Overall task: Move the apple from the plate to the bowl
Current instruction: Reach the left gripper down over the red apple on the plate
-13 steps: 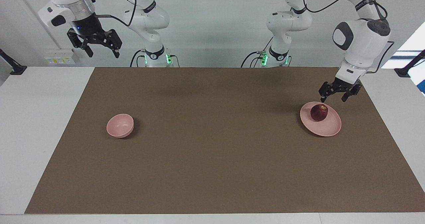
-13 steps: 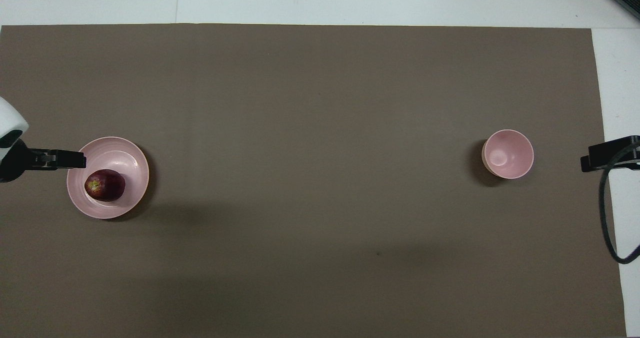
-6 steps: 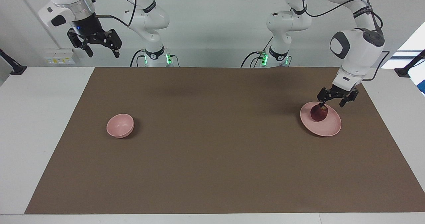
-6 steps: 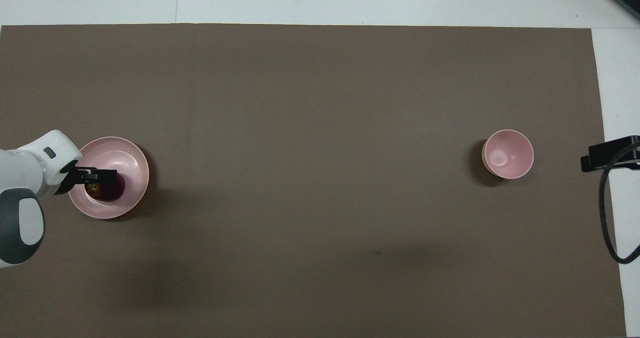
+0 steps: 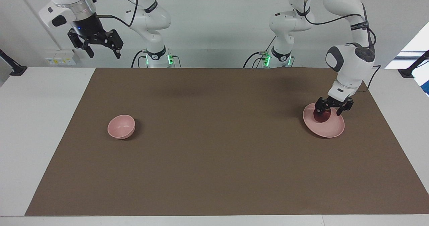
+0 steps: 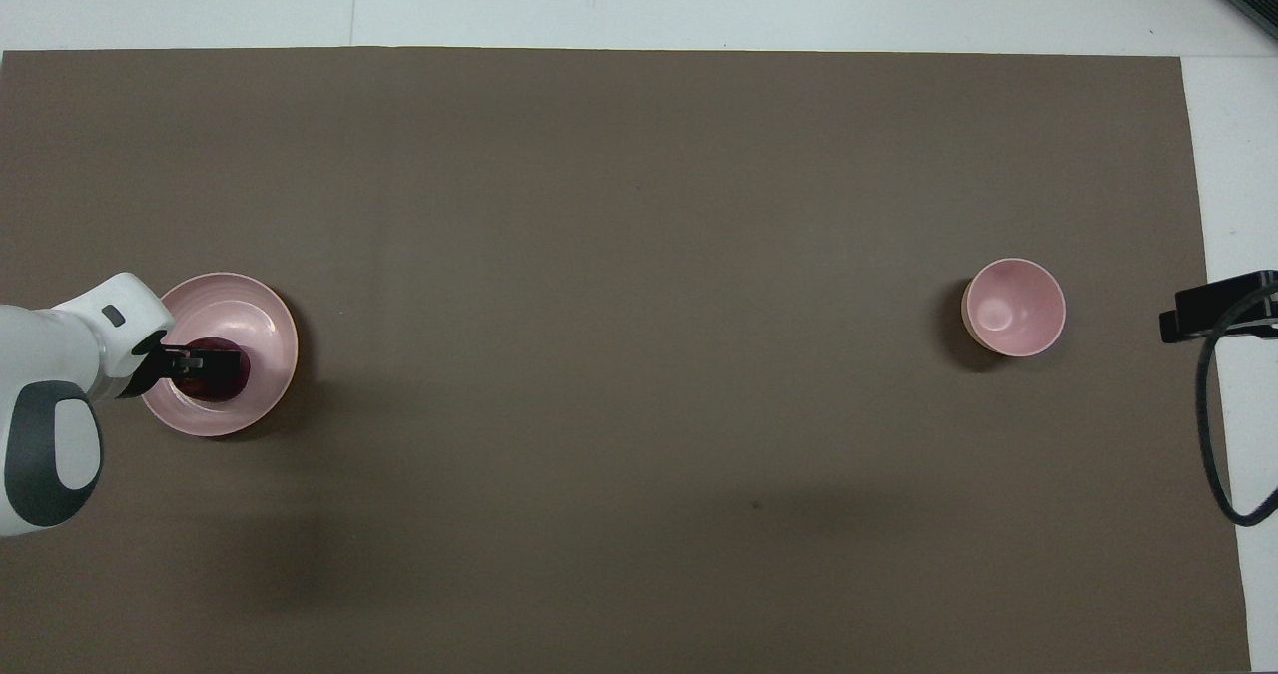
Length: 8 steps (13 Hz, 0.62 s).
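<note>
The dark red apple (image 5: 323,117) lies on the pale pink plate (image 5: 330,129) toward the left arm's end of the table. My left gripper (image 5: 328,111) is down at the apple, open, with one finger on either side of it. In the overhead view the left gripper (image 6: 205,364) covers much of the apple (image 6: 218,384) on the plate (image 6: 265,315). The small deep pink bowl (image 5: 121,127) stands empty toward the right arm's end and also shows in the overhead view (image 6: 1013,307). My right gripper (image 5: 102,51) waits high up, open and empty.
A brown mat (image 5: 214,172) covers most of the white table (image 5: 40,119). In the overhead view the right gripper's tip (image 6: 1213,315) and a black cable (image 6: 1213,454) show past the mat's edge beside the bowl.
My left gripper has come down from beside the plate's rim onto the apple, and its fingers now straddle it. The right arm, the bowl and the plate have not moved.
</note>
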{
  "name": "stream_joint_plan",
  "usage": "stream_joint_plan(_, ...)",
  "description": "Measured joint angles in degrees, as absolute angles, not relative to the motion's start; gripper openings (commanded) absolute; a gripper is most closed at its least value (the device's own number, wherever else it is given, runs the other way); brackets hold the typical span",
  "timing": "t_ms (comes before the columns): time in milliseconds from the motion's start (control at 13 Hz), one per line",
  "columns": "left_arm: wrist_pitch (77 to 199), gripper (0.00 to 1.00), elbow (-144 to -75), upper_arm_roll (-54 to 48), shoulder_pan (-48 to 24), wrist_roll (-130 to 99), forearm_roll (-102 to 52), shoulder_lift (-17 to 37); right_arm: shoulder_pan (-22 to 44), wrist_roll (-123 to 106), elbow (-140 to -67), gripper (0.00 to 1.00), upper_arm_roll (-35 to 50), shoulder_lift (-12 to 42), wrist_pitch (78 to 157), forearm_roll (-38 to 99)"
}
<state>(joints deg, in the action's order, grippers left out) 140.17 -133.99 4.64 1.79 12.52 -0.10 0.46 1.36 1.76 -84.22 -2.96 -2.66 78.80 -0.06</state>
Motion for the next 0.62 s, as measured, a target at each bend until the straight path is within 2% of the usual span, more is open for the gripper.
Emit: stream_joint_plan(615, 139.8, 1.0, -135.5, 4.5, 1.8, 12.6, -0.1, -0.1, 1.4, 1.8, -84.2, 1.0, -3.0, -2.7, 78.8, -0.1)
